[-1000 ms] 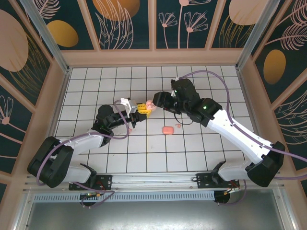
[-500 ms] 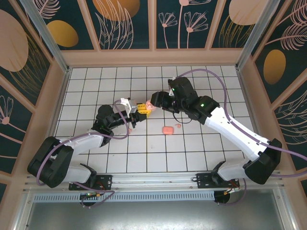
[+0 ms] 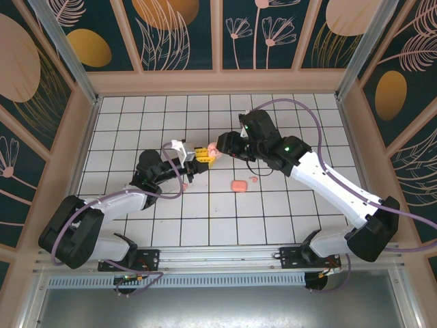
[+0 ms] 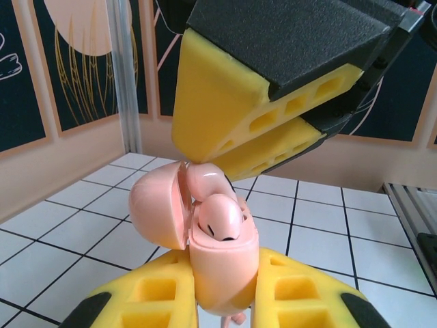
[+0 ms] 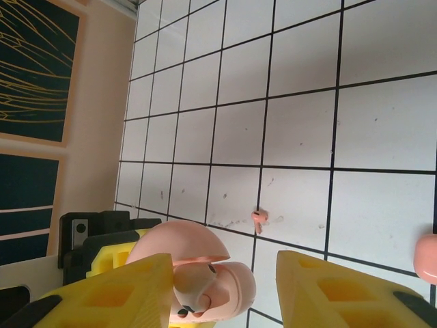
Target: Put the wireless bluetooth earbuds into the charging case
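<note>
From above, we are gripping the charging case (image 3: 212,148) in the left gripper (image 3: 200,156), with the right gripper (image 3: 222,144) hovering just beside it and the second earbud (image 3: 254,180) in the open case too. At the left wrist, both earbuds are sitting in the open case. At the right wrist, the yellow fingers (image 5: 130,294) are standing partly open beside the case. By our reckoning we are past halfway, with both earbuds already in the case.

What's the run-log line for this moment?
left pincer: shut on open charging case | right pincer: open, over case | seated earbud: in case | other earbud: in case
</note>
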Controlling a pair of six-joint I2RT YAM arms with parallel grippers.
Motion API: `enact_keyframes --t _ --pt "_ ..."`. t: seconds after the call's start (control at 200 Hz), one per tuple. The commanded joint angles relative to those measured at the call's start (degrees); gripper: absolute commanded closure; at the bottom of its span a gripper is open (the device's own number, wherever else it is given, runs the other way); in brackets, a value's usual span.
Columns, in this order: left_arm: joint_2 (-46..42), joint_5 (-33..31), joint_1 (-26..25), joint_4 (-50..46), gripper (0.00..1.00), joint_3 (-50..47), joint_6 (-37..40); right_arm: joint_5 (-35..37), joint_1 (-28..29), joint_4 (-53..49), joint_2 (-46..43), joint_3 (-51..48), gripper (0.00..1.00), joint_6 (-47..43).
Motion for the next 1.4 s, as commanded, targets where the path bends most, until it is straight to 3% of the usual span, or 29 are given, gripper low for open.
enact_keyframes --t 0.0,0.25,0.4,0.681,1.396 --pt "-1.4 0.7 -0.3 2.2 0.90 0.5 1.1 0.0 -0.4 -2.1 0.2 -1.5 0.58 -0.3" --pt "-1.4 0.7 -0.2 2.1 0.90 0.5 1.1 -0.3 -0.5 -3.0 0.0 -1.8 0.59 -0.4" --pt "-1.4 1.0 -0.3 2.1 0.90 0.5 1.0 0.0 -1.0 -2.9 -0.7 -1.2 0.55 -1.2" --pt "-1.6 1.0 -0.3 2.1 0.90 0.5 1.0 -3.1 -2.1 1.9 -3.8 -3.4 0.53 -1.5" --pt "-2.0 1.2 -0.3 2.6 0.90 0.8 0.6 -6.7 -2.8 4.1 -3.2 -8.7 0.55 -1.1"
